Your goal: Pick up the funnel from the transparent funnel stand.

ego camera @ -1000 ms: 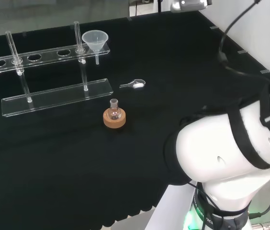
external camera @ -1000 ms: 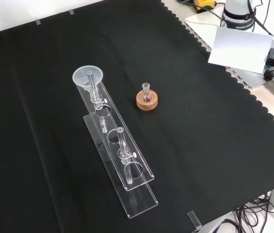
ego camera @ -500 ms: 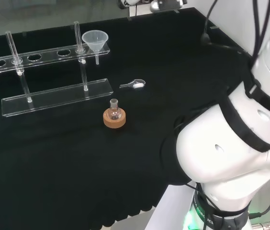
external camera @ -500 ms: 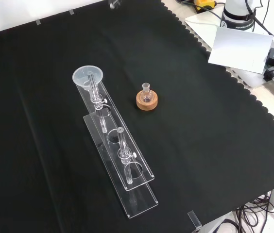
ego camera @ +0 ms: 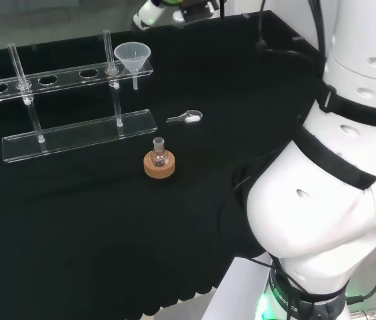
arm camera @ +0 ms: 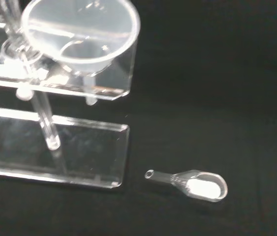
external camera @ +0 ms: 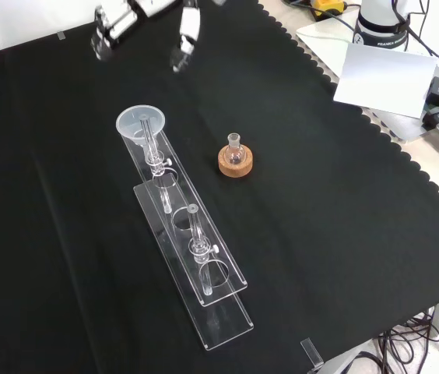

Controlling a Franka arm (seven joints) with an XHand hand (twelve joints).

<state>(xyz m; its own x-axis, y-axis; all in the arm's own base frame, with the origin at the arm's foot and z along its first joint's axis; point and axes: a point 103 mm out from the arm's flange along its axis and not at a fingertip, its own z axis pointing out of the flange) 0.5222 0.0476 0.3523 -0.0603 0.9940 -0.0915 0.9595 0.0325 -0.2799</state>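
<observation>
In the head view, nearest the camera, a small round flask (ego camera: 159,154) sits upright on a cork ring (ego camera: 159,166) on the black cloth (ego camera: 75,220). Just beyond it a little clear scoop (ego camera: 186,118) with something white in its bowl lies flat on the cloth. To the left stands the transparent funnel stand (ego camera: 75,133): a flat base plate, thin upright rods and an upper rail with round holes. The funnel (ego camera: 133,58) sits upright in the rail's hole at the right end, its stem hanging down through the hole.

Farthest off, at the top edge of the head view, the hand (ego camera: 149,11) hovers above the cloth, just beyond the funnel and apart from it. In the front view the hand (external camera: 182,37) comes in from the top, higher in the view than the funnel (external camera: 141,125), with black cloth between them. Its fingers (external camera: 107,28) look spread and fairly straight with nothing between them, though they are blurred and partly cut off by the edge.

No brand, label or legible writing can be made out on the stand, funnel, flask or scoop.
</observation>
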